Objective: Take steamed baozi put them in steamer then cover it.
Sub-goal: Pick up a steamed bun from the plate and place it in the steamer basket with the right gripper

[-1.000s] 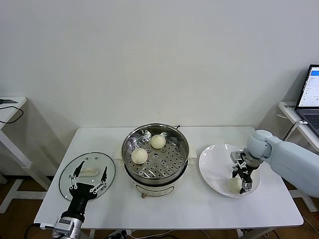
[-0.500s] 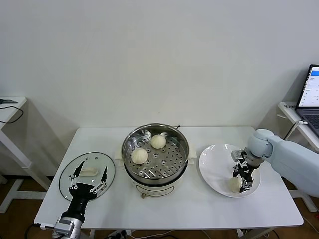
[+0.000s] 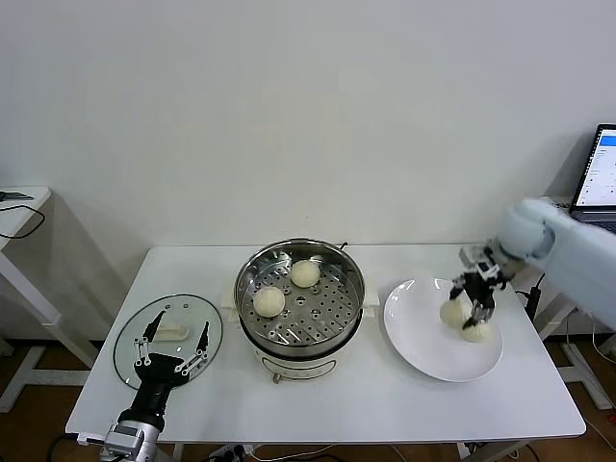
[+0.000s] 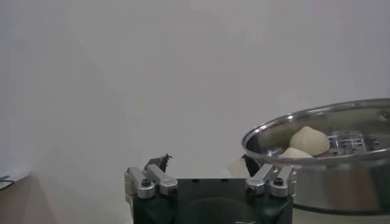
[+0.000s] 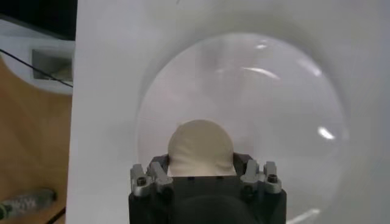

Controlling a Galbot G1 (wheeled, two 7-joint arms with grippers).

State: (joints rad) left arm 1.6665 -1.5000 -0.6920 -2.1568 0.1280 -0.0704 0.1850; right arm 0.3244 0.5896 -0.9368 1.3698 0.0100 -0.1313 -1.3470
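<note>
The steel steamer (image 3: 298,348) stands mid-table with two baozi (image 3: 269,301) (image 3: 305,273) on its perforated tray. My right gripper (image 3: 472,313) hangs above the white plate (image 3: 416,337), shut on a baozi (image 5: 200,143). In the head view two pale buns show at its fingertips, one (image 3: 450,313) and one (image 3: 474,332), close together; which of them the fingers hold I cannot tell. The glass cover (image 3: 197,308) lies flat at the table's left. My left gripper (image 3: 176,332) is over it, open and holding nothing.
A laptop (image 3: 602,183) sits on a side table at the far right, close behind my right arm. Another small table (image 3: 19,207) stands at the far left. The left wrist view shows the steamer (image 4: 317,179) beside the open left gripper (image 4: 205,161).
My right gripper has closed on a baozi and risen from the plate's near side, moving up and slightly back. The left arm has not moved.
</note>
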